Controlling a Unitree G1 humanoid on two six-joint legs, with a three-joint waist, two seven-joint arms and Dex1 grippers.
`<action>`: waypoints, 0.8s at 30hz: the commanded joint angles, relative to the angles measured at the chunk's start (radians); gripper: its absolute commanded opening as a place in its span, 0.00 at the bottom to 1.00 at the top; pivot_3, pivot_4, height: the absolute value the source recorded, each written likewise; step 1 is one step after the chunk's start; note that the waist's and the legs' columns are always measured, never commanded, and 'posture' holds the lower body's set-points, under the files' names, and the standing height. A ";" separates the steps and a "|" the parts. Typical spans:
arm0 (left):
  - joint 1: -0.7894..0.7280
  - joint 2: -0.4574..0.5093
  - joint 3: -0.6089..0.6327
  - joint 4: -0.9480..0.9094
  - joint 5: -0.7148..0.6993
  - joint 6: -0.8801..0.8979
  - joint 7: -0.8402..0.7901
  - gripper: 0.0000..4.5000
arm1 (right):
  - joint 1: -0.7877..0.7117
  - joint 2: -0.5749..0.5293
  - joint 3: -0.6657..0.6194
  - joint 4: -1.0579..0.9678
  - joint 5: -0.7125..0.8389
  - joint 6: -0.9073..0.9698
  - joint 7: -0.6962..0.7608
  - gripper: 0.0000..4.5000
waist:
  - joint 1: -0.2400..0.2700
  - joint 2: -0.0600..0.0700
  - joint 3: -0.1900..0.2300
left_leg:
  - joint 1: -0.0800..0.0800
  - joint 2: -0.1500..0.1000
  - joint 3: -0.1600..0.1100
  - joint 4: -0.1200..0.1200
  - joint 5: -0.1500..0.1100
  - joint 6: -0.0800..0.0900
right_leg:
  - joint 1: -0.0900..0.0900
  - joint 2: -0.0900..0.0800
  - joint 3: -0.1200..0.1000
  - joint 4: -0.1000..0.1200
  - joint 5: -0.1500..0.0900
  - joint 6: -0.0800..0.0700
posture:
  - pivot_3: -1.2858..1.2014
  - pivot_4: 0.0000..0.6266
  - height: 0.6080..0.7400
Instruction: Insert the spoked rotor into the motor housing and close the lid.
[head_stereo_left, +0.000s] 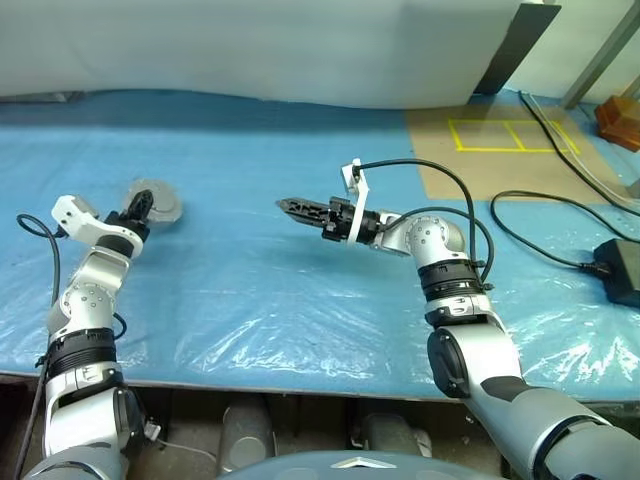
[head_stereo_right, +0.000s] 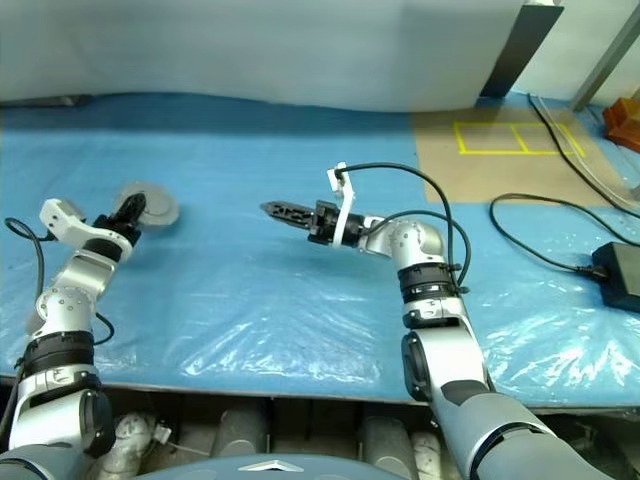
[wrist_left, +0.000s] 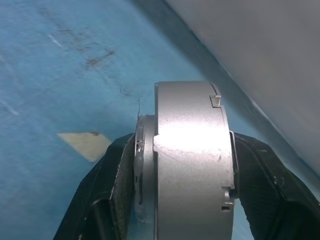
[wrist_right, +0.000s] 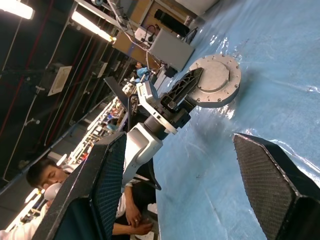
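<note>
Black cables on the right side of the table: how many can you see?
2. One cable runs from the far edge across the brown board. The other cable curves over the blue sheet to the black box. Parts may be hidden beyond the picture's edge.

A desk covered in glossy blue plastic sheeting (head_stereo_right: 260, 300) carries the scene. Near its left edge, the left tool (head_stereo_right: 133, 210) is clamped on a shallow round pale silver-white metal motor housing (head_stereo_right: 150, 204), with the housing held above the sheeting. Around the desk's middle, the right tool (head_stereo_right: 283, 211) points toward the left edge with nothing between its fingers. A tan board with yellow tape lines (head_stereo_right: 500, 150) lies at the far right corner, and black cables (head_stereo_right: 540, 235) run to a black box (head_stereo_right: 618, 275) at the right edge.
</note>
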 joint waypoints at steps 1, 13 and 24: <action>-0.032 0.009 0.006 -0.016 0.047 -0.026 -0.057 0.56 | 0.000 -0.006 -0.002 -0.040 0.003 -0.015 -0.002 0.79 | 0.005 -0.001 0.000 | 0.000 0.000 0.000 0.000 0.000 0.000 | 0.000 0.000 0.000 0.000 0.000 0.000 | 0.52 0.24 1.00; 0.028 0.057 0.125 0.072 0.170 -0.076 0.032 1.00 | 0.003 0.009 0.016 -0.013 -0.020 -0.040 -0.003 0.81 | 0.000 -0.001 0.000 | 0.002 0.001 0.000 0.000 0.000 0.000 | 0.001 0.001 0.000 0.002 0.000 0.000 | 0.52 0.24 1.00; 0.096 0.166 0.247 0.077 0.220 -0.159 0.063 1.00 | -0.002 0.019 0.012 0.008 -0.033 -0.056 0.009 0.81 | 0.011 -0.001 -0.001 | 0.002 0.000 -0.001 0.001 0.000 0.000 | 0.002 -0.001 -0.002 0.001 0.000 0.000 | 0.52 0.24 1.00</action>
